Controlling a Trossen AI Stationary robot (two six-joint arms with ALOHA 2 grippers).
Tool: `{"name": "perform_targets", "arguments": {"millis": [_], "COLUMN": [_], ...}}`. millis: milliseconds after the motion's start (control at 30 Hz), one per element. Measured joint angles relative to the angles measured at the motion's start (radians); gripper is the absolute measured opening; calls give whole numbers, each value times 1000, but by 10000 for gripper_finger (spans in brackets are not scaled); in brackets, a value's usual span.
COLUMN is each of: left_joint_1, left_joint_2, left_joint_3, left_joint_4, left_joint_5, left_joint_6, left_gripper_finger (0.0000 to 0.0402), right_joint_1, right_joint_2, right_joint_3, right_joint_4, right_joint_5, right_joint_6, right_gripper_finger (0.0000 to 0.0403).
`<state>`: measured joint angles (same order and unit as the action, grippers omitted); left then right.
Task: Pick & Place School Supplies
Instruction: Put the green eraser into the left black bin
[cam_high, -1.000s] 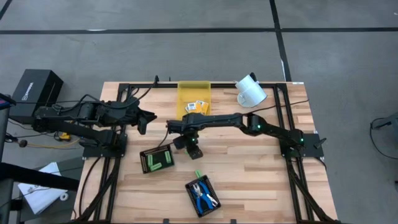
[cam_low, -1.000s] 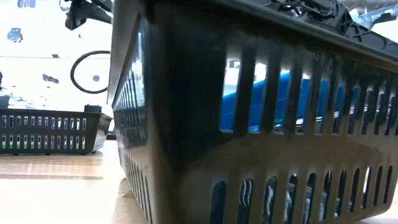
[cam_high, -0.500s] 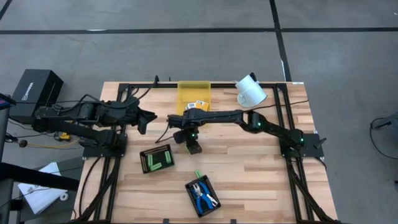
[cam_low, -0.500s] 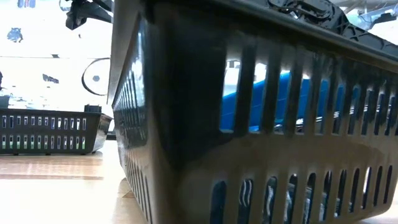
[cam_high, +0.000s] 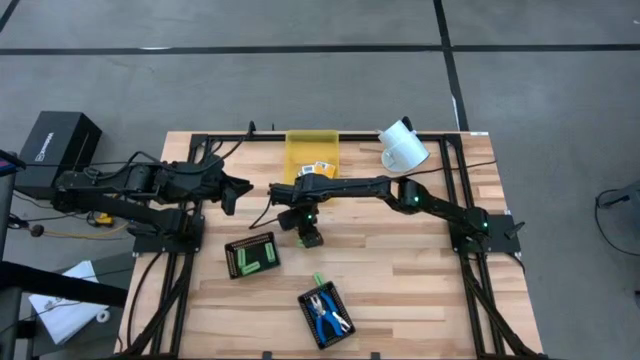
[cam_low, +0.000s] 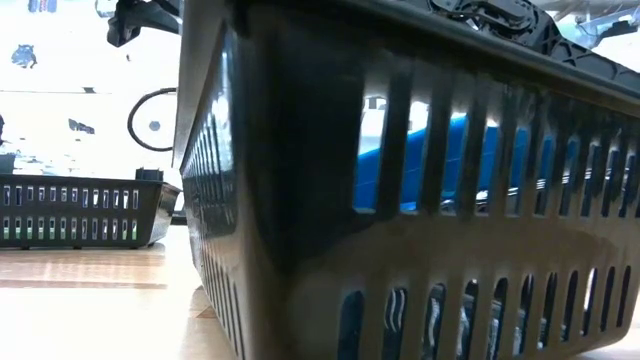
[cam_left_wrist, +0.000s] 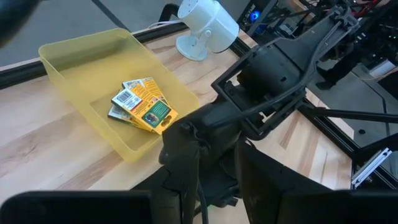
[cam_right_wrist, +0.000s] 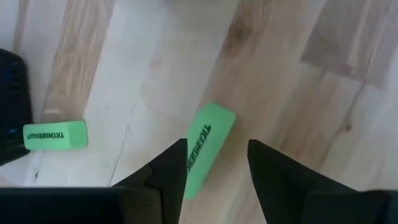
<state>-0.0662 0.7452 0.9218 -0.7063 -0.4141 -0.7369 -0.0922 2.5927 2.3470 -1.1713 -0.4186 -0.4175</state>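
Hovering our right pincer (cam_right_wrist: 211, 163), spread, over one green eraser (cam_right_wrist: 205, 149) lying on the surface, a second (cam_right_wrist: 55, 135) nearby, we count three printed boxes (cam_left_wrist: 142, 107) already in the yellow bin (cam_left_wrist: 74, 81), pliers (cam_high: 325, 312) trayed, while our left pincer (cam_high: 232, 190) waits, grip empty.

Both green blocks (cam_right_wrist: 55, 135) (cam_right_wrist: 207, 147) carry dark lettering, too blurred to read.

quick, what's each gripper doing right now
Left gripper: partly open, holding nothing.
Right gripper: open, fingers astride a green eraser, not gripping.
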Motion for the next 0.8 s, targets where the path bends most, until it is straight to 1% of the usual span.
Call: {"name": "perform_targets", "arguments": {"millis": [67, 167, 300, 467, 633, 800], "left_joint_1": [0, 0, 0, 0, 0, 0], "left_joint_2": [0, 0, 0, 0, 1, 1], "left_joint_3": [0, 0, 0, 0, 0, 0], "left_joint_4": [0, 5, 9, 15, 15, 16], "left_joint_5": [0, 0, 0, 0, 0, 0], "left_joint_6": [0, 0, -1, -1, -1, -1], "left_gripper_finger": [98, 98, 98, 98, 98, 98], "right_joint_1": [0, 0, 6, 8, 7, 3], "right_joint_2": [0, 0, 0, 0, 0, 0], "right_joint_3": [0, 1, 1, 1, 2, 2], "right_joint_4": [19, 30, 12, -22, 18, 21], "right_joint_5": [-13, -72, -84, -128, -128, -126], "right_joint_6": [10, 36, 49, 44, 45, 44], "right_gripper_finger": [161, 164, 166, 160, 157, 161]}}
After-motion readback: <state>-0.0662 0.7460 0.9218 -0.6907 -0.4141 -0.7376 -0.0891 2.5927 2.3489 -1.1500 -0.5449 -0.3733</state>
